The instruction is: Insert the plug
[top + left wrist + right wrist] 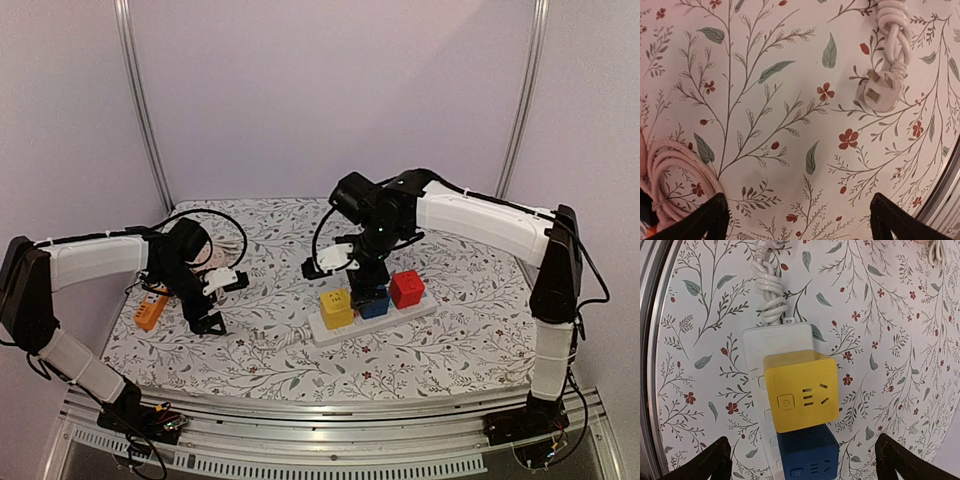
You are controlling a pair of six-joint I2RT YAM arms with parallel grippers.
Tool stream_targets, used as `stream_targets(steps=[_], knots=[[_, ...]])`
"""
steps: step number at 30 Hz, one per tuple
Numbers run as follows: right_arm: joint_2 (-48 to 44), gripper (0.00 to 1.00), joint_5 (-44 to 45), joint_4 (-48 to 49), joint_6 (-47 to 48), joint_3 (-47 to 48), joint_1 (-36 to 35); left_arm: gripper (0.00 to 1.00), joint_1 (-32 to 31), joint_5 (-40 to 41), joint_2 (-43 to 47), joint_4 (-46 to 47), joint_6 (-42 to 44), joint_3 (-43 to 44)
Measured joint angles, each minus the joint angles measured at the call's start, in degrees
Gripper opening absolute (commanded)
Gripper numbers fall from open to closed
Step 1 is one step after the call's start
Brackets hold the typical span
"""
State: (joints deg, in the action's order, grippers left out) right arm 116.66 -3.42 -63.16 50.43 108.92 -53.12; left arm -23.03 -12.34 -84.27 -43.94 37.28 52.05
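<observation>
Over the blue cube (pixel 810 450), hovers with right gripper (pixel 804 465) spread, left gripper (pixel 801 220) likewise; could knock that perhaps half-seated cube askew on lifting.

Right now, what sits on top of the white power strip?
A yellow cube, a blue cube and a red cube, in a row on the strip. The sockets under them are covered, so how deep they sit cannot be seen.

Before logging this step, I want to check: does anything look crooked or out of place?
The yellow cube sits slightly turned on the white power strip, overhanging its edge, so it may not be fully seated. A white plug lies loose on the cloth. Nothing looks spilled or broken.
</observation>
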Motion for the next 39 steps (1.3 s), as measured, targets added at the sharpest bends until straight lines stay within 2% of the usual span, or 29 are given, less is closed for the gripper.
stream_targets(steps=[6, 13, 18, 21, 22, 31, 39], knots=[[-4.61, 0.99, -0.24, 0.44, 4.37, -5.95, 4.44, 0.98, 0.00, 0.28, 0.04, -0.24, 0.07, 0.02], [1.44, 0.96, -1.55, 0.24, 8.09, -5.53, 7.23, 0.98, 0.02, 0.37, 0.04, -0.28, 0.22, 0.02], [5.57, 0.84, -1.73, 0.37, 8.74, -4.52, 8.66, 0.98, 0.02, 0.44, 0.04, -0.26, 0.24, 0.02], [6.38, 0.63, -2.51, 0.33, 8.59, -4.52, 9.31, 0.98, 0.02, 0.48, 0.04, -0.26, 0.28, 0.02], [6.43, 0.59, -2.97, 0.20, 8.26, -4.52, 9.46, 0.98, 0.02, 0.55, 0.04, -0.28, 0.35, 0.02], [5.92, 0.54, -4.46, 2.03, 4.76, -5.60, 11.37, 0.98, 0.02, 1.01, 0.02, -0.26, 0.59, 0.02], [3.91, 0.54, -2.38, 7.10, -3.13, -9.46, 17.05, 0.98, 0.02, 1.29, 0.02, -0.24, 0.63, 0.02]])
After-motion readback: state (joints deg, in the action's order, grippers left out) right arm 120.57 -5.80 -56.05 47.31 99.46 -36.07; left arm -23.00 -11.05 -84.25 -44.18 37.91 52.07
